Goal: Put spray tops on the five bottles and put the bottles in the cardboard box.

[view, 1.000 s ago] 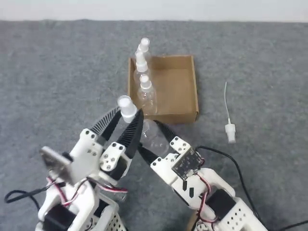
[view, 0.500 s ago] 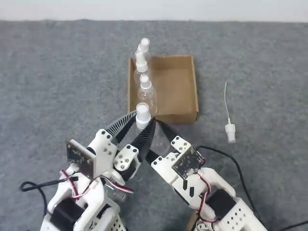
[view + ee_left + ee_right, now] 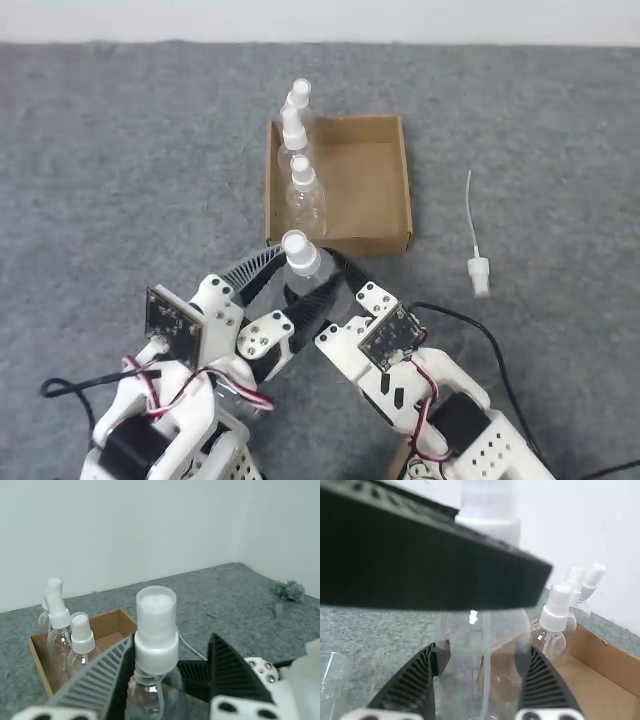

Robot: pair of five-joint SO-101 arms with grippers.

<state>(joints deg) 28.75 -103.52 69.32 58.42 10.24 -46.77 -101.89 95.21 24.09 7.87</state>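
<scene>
my right gripper [image 3: 480,677] is clamped on the body of the clear bottle [image 3: 310,283], held upright just at 6 o'clock of the cardboard box [image 3: 385,180]. my left gripper [image 3: 170,647] has its fingers apart around the spray top [image 3: 296,247] on the bottle's neck, one touching the collar, the other off it. three capped bottles [image 3: 303,195] line the box's 9 o'clock wall. a loose spray top [image 3: 479,272] lies on the grey table [image 3: 120,160] at 3 o'clock.

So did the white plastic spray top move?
Yes. In the high view the white plastic spray top went rightward, from left of the brown cardboard box's corner to in front of its near wall.
</scene>
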